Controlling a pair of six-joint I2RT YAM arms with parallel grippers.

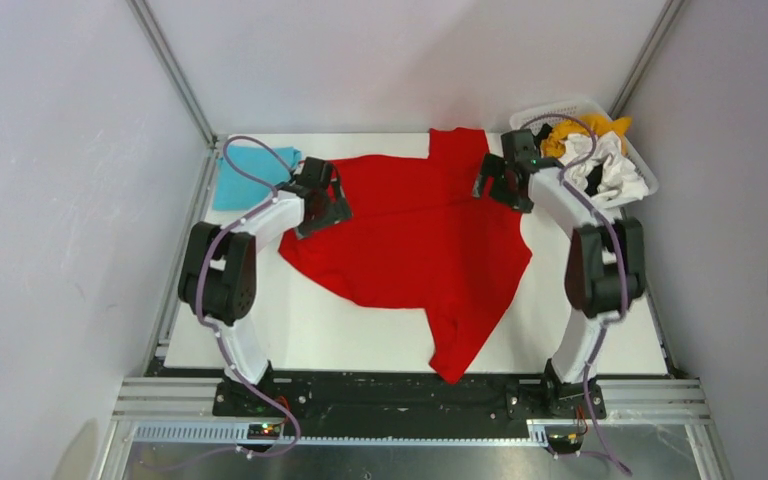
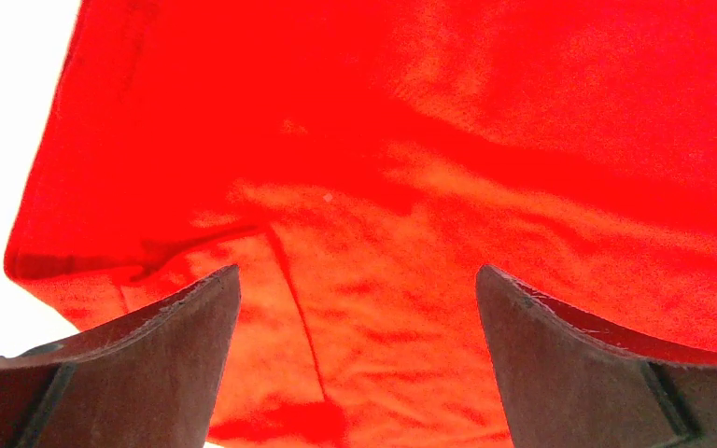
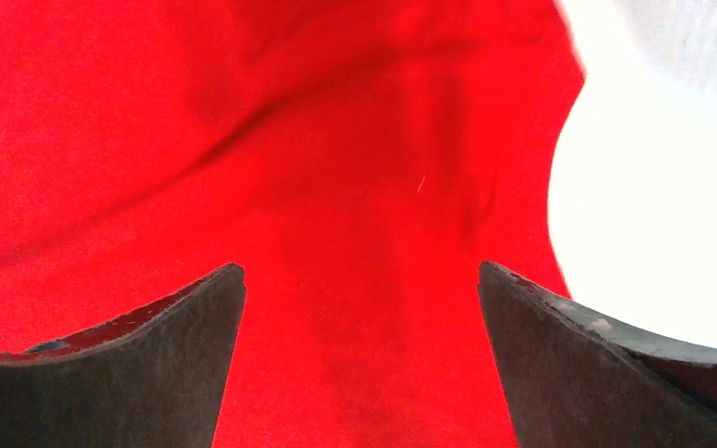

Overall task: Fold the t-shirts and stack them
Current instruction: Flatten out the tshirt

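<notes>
The red t-shirt (image 1: 415,240) is matt, creased cloth; the basket (image 1: 560,105), smooth white plastic.

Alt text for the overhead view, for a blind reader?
A large red t-shirt lies spread on a white table, left gripper and right gripper over it, jaws open. Turquoise t-shirt far left, basket of clothes far right.

White-shelled left arm (image 1: 247,345) and right arm (image 1: 574,348), black joint housings (image 1: 222,276), lilac cables (image 1: 248,138) looping along both, black left gripper (image 1: 338,208) and right gripper (image 1: 484,184), dark wedge-shaped fingers (image 2: 145,369).
</notes>
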